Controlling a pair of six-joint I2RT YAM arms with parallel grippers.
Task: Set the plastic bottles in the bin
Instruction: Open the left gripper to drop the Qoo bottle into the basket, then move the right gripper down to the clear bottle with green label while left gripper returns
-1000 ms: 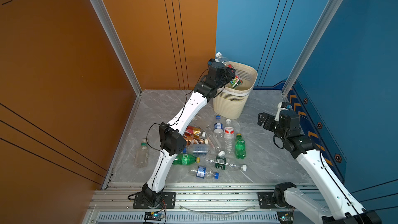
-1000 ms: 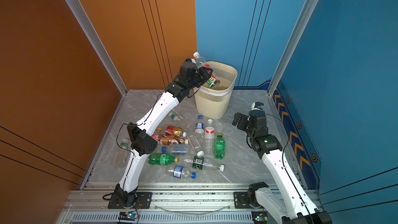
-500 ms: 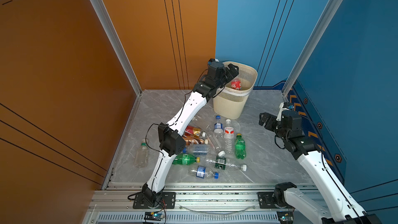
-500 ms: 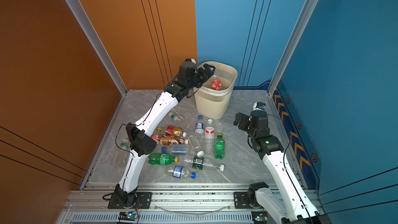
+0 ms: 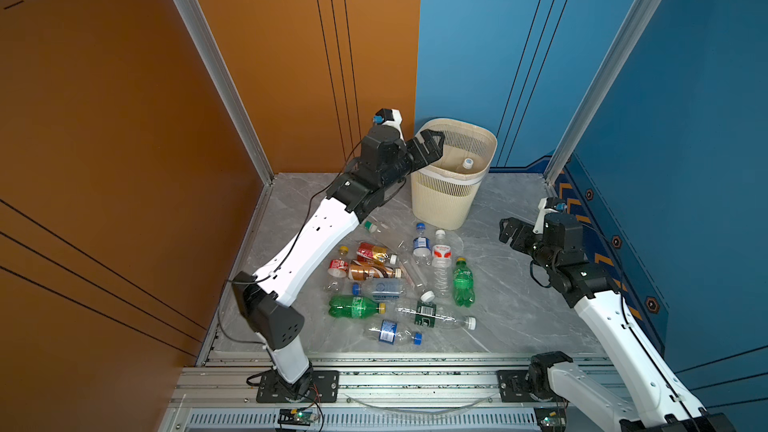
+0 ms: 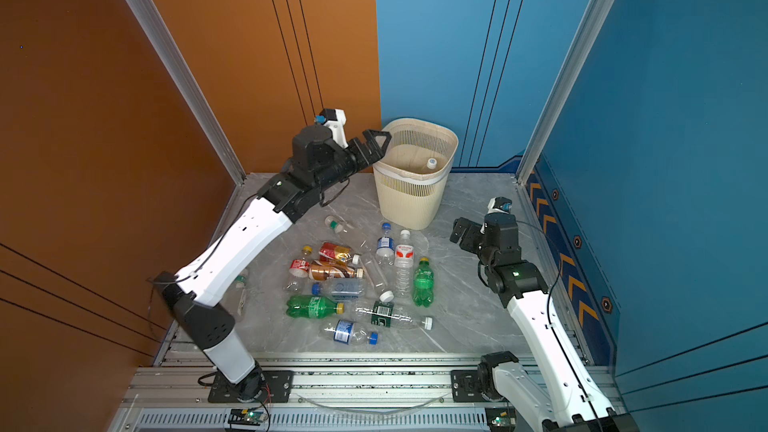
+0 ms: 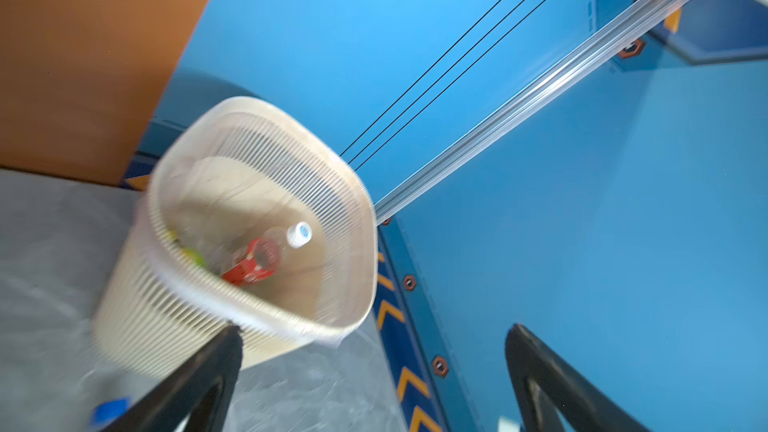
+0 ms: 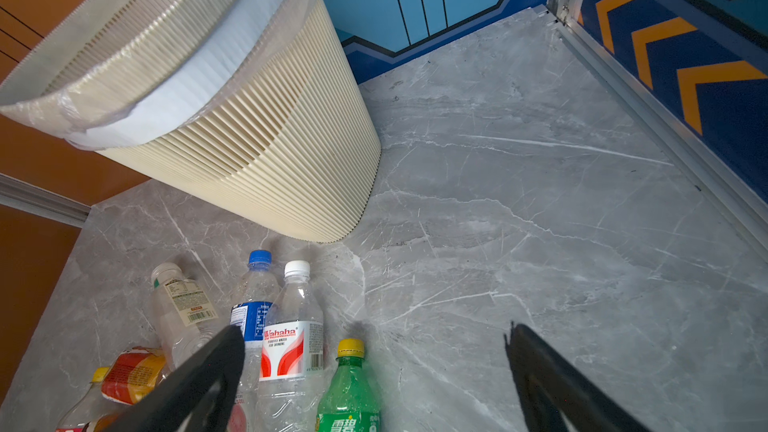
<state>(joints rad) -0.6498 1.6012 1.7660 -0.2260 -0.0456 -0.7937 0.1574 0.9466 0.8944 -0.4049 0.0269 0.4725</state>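
Bottles (image 5: 370, 271) mostly lie heaped on the grey surface (image 5: 498, 313) at the bin's (image 5: 446, 201) 6 o'clock, about a dozen of them. A second ago the left pincer (image 5: 434, 146) gripped one above the rim. Now it hangs spread and empty at the bin's 9 o'clock edge, and that bottle has dropped inside. That is one more done, and I'd judge the arm is free to fetch another. The right pincer (image 5: 508, 234) waits spread and empty at the heap's 3 o'clock, as before. In both top views only a white cap (image 6: 432, 163) shows inside the bin. The left wrist view reveals the red label (image 7: 249, 268) below it and something green alongside. The right wrist view catches the bin's ribbed outside, not its contents.
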